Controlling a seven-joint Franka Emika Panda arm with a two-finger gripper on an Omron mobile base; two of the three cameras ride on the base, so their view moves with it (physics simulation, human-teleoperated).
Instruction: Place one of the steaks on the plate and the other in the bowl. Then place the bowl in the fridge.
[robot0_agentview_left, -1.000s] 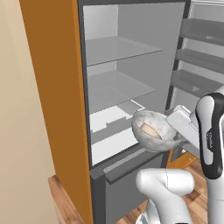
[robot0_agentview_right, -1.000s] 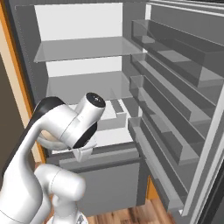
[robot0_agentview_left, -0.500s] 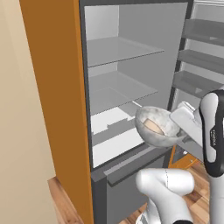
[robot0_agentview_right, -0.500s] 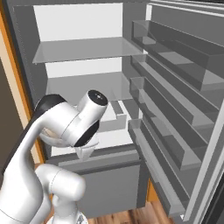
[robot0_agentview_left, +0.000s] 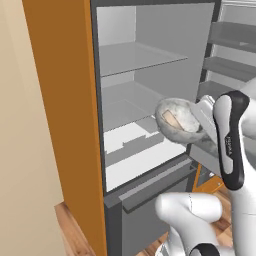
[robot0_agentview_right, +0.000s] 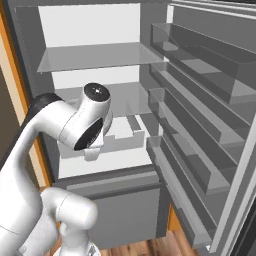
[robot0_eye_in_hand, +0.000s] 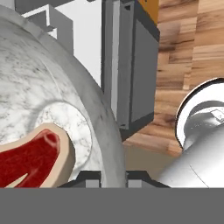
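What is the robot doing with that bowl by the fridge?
The robot arm is carrying the grey stone bowl toward the open fridge. Its fingers are shut on the bowl's rim, and a red steak lies inside the bowl. The bowl hangs in the air in front of the pale shelves, tilted, and is not yet set down on any of them.
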